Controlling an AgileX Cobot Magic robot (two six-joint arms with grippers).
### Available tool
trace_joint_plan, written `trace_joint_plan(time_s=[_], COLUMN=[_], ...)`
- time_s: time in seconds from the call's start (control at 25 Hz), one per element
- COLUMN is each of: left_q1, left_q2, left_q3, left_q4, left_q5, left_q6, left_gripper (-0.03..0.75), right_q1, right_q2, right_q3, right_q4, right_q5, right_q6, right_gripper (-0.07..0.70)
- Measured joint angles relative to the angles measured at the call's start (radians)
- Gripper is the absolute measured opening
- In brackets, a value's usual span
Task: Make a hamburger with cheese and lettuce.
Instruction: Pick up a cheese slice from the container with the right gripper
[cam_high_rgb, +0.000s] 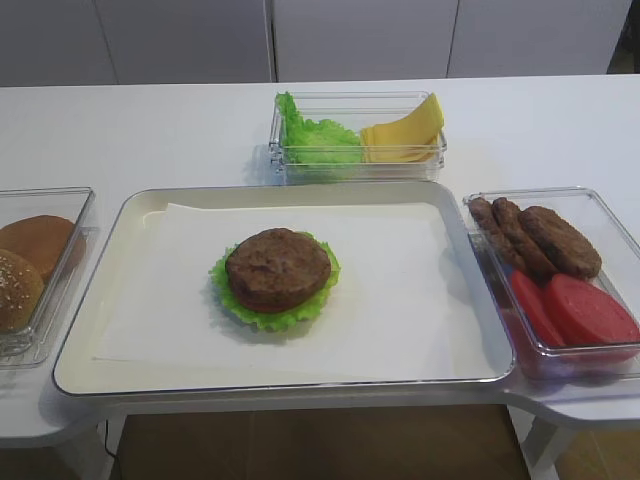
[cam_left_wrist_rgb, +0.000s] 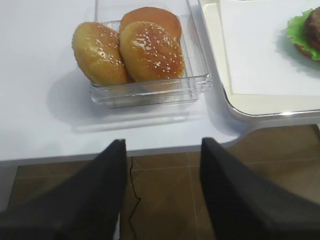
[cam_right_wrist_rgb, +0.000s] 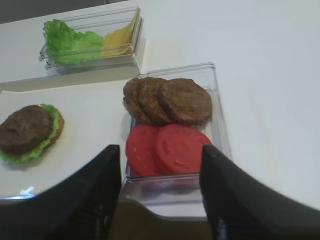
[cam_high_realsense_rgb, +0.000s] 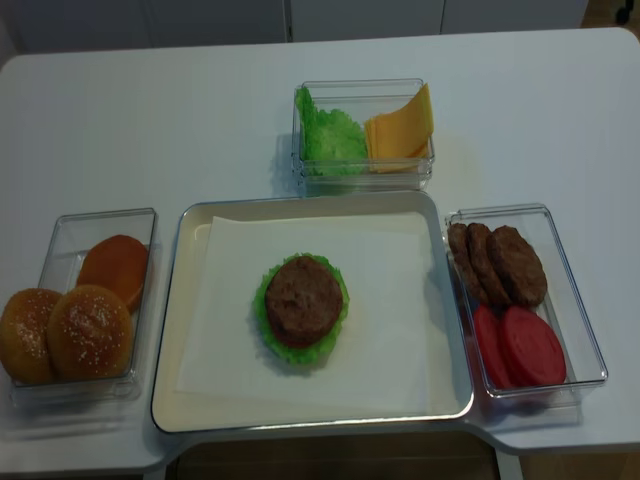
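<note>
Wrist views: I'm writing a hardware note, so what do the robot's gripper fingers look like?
Only the fingers show. The right gripper and the left gripper each have two broad, matte black fingers, wide at the base and tapering upward. No markings, cables or arm links are visible, and neither exterior view shows the arms.

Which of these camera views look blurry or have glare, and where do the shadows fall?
First exterior high: mildly soft, with a shadow under the hamburger. Right wrist: the dark right end effector is blurred, and there is a small glint on the tray rim. Left wrist: the bun box throws a soft shadow; sharp buns.
</note>
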Motion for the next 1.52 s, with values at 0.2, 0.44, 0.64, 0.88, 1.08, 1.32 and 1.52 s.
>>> trace_joint_plan(time_s=[0.2, 0.44, 0.64, 0.88, 1.08, 1.32, 1.52], left_q1=[0.0, 0.0, 0.0, 0.0, 0.0, 0.0, 0.0], left_q2=[0.0, 0.0, 0.0, 0.0, 0.0, 0.0, 0.0], left_q3=[0.0, 0.0, 0.0, 0.0, 0.0, 0.0, 0.0], left_q4=[0.0, 0.0, 0.0, 0.0, 0.0, 0.0, 0.0], left_q5=[0.0, 0.0, 0.0, 0.0, 0.0, 0.0, 0.0], left_q6=[0.0, 0.0, 0.0, 0.0, 0.0, 0.0, 0.0], left_gripper=[0.358, 0.358, 0.358, 0.358, 0.358, 0.358, 0.358], right_q1=[0.0, 0.0, 0.0, 0.0, 0.0, 0.0, 0.0], right_q2=[0.224, 0.511, 0.772, 1.1, 1.351, 1.598, 1.735], right_q3=[-0.039, -0.151, -0.303, -0.534, -0.732, -0.946, -1.056], right_q4=[0.089, 0.162, 0.234, 0.338, 0.389, 0.475, 0.484], right_q5=[-0.128, -0.224, -0.242, -0.251, -0.257, -0.257, -0.257], right_q6=[-0.02, -0.079, -0.181, -0.292, -0.343, -0.378, -0.382], right_gripper=[0.384, 0.384, 0.384, 0.384, 0.384, 0.384, 0.384])
